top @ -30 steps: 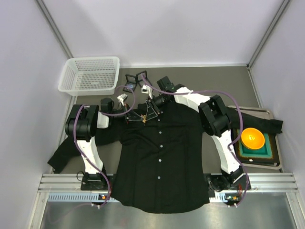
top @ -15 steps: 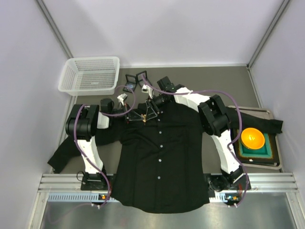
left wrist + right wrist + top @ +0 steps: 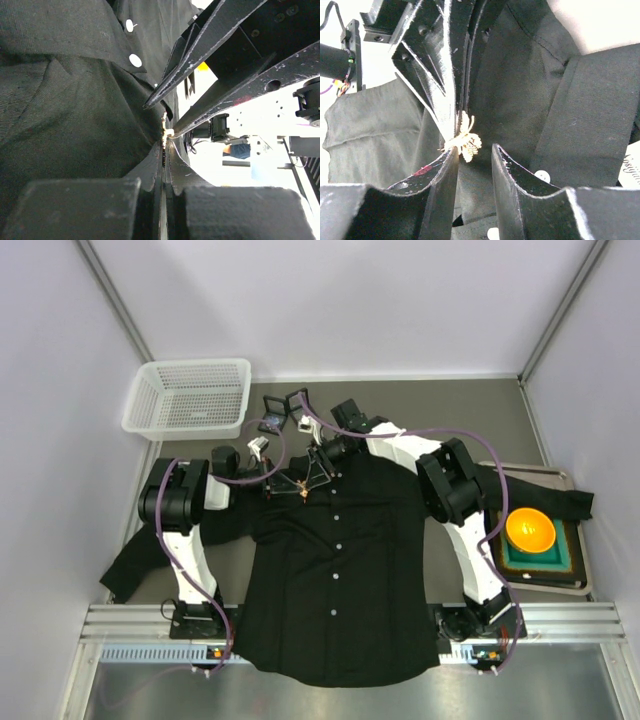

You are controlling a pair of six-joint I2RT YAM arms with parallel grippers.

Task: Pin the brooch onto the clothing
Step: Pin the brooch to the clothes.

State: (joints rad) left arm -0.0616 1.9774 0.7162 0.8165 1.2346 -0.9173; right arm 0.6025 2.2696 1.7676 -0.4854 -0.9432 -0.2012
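Note:
The clothing, a black button-up shirt (image 3: 340, 580), lies flat on the table with its collar at the far end. Both grippers meet just left of the collar. My left gripper (image 3: 286, 483) (image 3: 165, 137) is shut on a small gold brooch (image 3: 299, 486) (image 3: 165, 131) at its fingertips, right against the shirt fabric (image 3: 75, 110). In the right wrist view the brooch (image 3: 466, 140) sits at the tip of my right gripper's left finger (image 3: 442, 175). The right gripper (image 3: 312, 474) (image 3: 475, 148) stands open, with the brooch and shirt cloth (image 3: 520, 100) showing in the gap.
A white mesh basket (image 3: 190, 397) stands at the back left. Small black frames (image 3: 275, 408) lie behind the collar. At the right a tray (image 3: 575, 575) holds an orange bowl (image 3: 530, 529), and the shirt's right sleeve (image 3: 560, 502) lies across it. A white tag (image 3: 632, 170) shows by the collar.
The right gripper's fingers have shifted slightly beside the brooch. The left gripper, the brooch and the shirt have stayed in place.

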